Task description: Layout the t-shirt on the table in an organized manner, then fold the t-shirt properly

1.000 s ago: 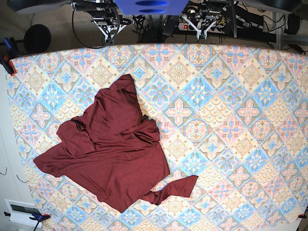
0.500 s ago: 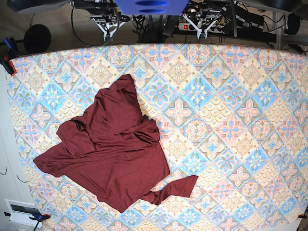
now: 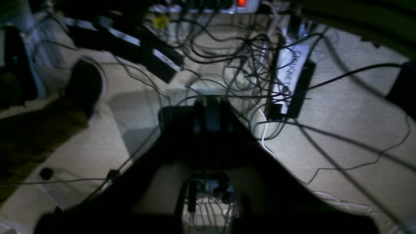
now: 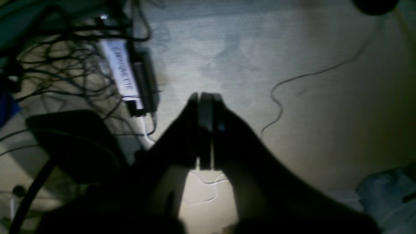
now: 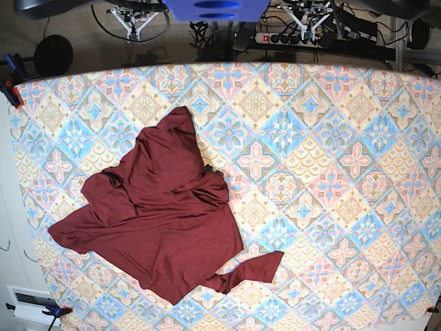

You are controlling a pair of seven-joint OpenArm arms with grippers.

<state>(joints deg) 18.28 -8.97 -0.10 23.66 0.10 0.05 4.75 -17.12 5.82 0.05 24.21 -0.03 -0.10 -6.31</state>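
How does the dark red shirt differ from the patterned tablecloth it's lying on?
The plain dark maroon knit t-shirt is one solid colour; the table's pastel diamond-tile cloth is busily patterned. The t-shirt lies crumpled with folds and a twisted sleeve; the cloth lies smooth and flat. The t-shirt covers only the left part. Both are fabric.

A plain dark maroon t-shirt point(image 5: 158, 221) with no print lies at the left of the frame on the table point(image 5: 344, 172), whose cloth is patterned in pastel blue, pink and cream diamonds with floral medallions.
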